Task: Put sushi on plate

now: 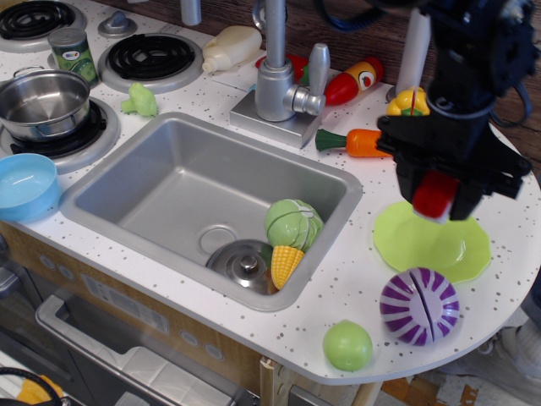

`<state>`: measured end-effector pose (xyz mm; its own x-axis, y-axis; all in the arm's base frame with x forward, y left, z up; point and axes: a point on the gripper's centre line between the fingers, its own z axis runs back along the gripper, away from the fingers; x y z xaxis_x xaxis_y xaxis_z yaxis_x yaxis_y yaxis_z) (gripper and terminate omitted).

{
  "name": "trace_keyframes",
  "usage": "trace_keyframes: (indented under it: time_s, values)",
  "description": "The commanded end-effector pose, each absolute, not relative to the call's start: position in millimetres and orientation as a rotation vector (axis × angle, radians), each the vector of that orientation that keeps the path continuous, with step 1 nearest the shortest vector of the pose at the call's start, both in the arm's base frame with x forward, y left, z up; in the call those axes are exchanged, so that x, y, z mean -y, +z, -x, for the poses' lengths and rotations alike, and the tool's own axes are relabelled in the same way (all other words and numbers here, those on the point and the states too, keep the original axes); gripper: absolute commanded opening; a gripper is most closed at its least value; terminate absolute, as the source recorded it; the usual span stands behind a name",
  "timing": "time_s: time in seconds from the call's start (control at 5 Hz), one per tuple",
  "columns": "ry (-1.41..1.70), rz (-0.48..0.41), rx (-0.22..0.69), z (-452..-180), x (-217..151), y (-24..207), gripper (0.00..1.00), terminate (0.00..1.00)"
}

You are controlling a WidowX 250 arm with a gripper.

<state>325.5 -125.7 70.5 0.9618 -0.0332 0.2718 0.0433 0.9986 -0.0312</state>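
My black gripper is shut on the sushi, a small block with a glossy red top and a white base. It hangs over the far middle part of the lime-green plate at the right of the counter. The sushi is held a little above the plate and does not touch it. The gripper and arm hide part of the plate's far rim.
A purple ball and a small green ball lie in front of the plate. A carrot, a yellow pepper and a ketchup bottle lie behind it. The sink holds a cabbage, corn and a lid.
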Motion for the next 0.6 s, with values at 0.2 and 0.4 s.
trace_keyframes:
  time_s: [0.2, 0.4]
  values:
    - [-0.009, 0.016, 0.356, -347.3, 123.1, 47.7, 0.00, 0.00]
    - [-0.014, 0.017, 0.360, -349.7, 123.7, 40.7, 0.00, 1.00]
